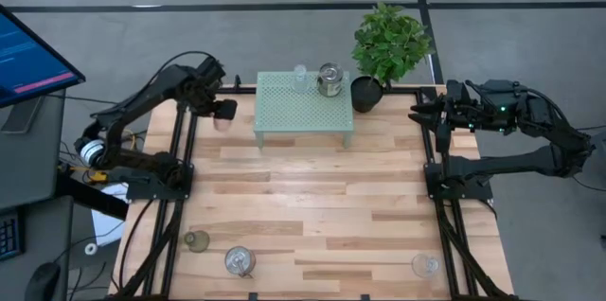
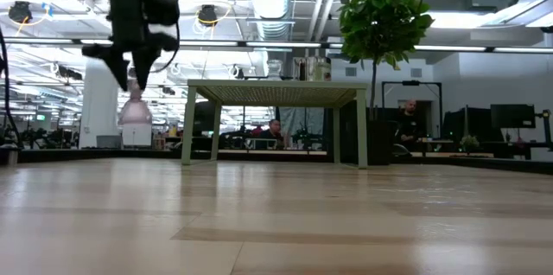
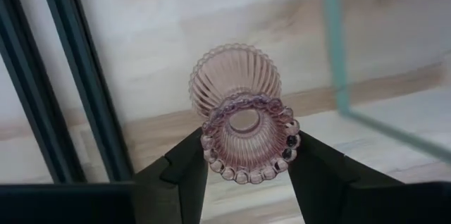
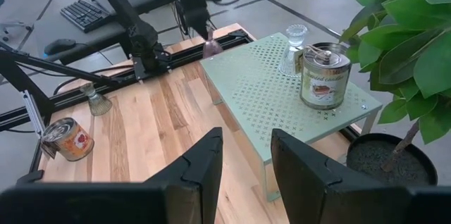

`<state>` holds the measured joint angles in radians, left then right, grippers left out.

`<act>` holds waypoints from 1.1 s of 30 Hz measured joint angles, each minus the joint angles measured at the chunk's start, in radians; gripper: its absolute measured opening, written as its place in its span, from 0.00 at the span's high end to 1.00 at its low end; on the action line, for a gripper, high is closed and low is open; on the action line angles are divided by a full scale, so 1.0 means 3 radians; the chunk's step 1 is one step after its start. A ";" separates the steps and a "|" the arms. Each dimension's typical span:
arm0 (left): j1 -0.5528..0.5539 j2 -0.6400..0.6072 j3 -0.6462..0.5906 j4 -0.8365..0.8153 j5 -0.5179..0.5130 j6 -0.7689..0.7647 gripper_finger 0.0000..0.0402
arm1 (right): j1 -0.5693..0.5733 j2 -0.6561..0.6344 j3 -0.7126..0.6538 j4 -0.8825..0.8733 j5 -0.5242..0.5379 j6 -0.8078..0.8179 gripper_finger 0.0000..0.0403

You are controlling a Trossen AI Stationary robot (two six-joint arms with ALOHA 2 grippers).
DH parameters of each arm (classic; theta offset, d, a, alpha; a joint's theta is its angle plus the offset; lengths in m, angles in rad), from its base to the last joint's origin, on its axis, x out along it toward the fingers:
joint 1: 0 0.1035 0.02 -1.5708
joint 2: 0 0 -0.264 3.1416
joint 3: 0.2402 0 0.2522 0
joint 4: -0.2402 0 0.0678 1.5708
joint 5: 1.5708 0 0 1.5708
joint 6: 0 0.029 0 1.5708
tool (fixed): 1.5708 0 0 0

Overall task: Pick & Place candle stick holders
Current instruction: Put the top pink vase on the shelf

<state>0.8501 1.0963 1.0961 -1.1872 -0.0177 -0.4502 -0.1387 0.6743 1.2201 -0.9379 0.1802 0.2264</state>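
Observation:
My left gripper (image 1: 225, 110) is shut on the pinkish glass holder (image 3: 243, 122), held in the air beside the left end of the mint-green stand (image 1: 303, 112); the holder also shows in the low view (image 2: 135, 111). A clear glass holder (image 1: 301, 79) and a silvery tin can (image 1: 329, 80) stand on the stand's top. A greenish glass holder (image 1: 197, 241), a second tin can (image 1: 240, 262) and a second clear glass holder (image 1: 425, 265) sit near the table's near edge. My right gripper (image 4: 243, 160) is open and empty at the table's far right. My left gripper pinches the pinkish holder at its beaded top rim (image 3: 282, 155), between the two fingers (image 3: 184, 171). The fingers come from above and point down. The holder hangs upright below them with its ribbed, flared foot (image 3: 236, 76) downward, lifted clear of the table.
A black plant pot (image 1: 366, 93) with a leafy plant (image 1: 390, 41) stands just right of the stand. Black rails (image 1: 180, 178) run along both table sides. Bare wood (image 1: 312, 197) lies between the stand and the holders at the near edge.

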 joint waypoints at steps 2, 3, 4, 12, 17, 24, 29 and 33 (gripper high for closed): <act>-0.0004 -0.0020 0.0139 -0.0011 0.0000 -0.0012 0.59 | 0.0000 0.0000 0.0000 0.0000 0.0000 0.0000 0.72; -0.0010 -0.0027 0.0218 -0.0016 0.0000 -0.0015 0.59 | 0.0000 0.0000 0.0000 0.0000 0.0000 0.0000 0.72; -0.0020 -0.0031 0.0300 -0.0016 0.0000 -0.0025 0.59 | 0.0000 0.0000 0.0000 0.0000 0.0000 0.0000 0.72; -0.0060 -0.0032 0.0836 -0.0038 0.0006 -0.0118 0.59 | 0.0000 0.0000 0.0000 0.0000 0.0000 0.0001 0.72; -0.0159 0.0074 0.1093 -0.0025 -0.0002 -0.0151 0.59 | 0.0000 0.0000 0.0000 0.0000 0.0000 0.0000 0.72; -0.0328 0.0508 0.1464 0.0108 -0.0043 -0.0110 0.59 | 0.0001 -0.0001 0.0000 0.0001 0.0000 -0.0053 0.72; -0.0474 0.0901 0.1847 0.0120 -0.0039 -0.0004 0.59 | 0.0000 0.0000 0.0000 0.0000 -0.0049 -0.0052 0.72; -0.0548 0.1193 0.2157 0.0125 -0.0079 0.0084 0.59 | 0.0001 0.0000 0.0000 0.0001 -0.0084 -0.0052 0.72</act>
<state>0.6857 1.4543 1.7431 -1.1497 -0.0414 -0.4251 -0.1383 0.6743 1.2201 -0.9375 0.1551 0.2108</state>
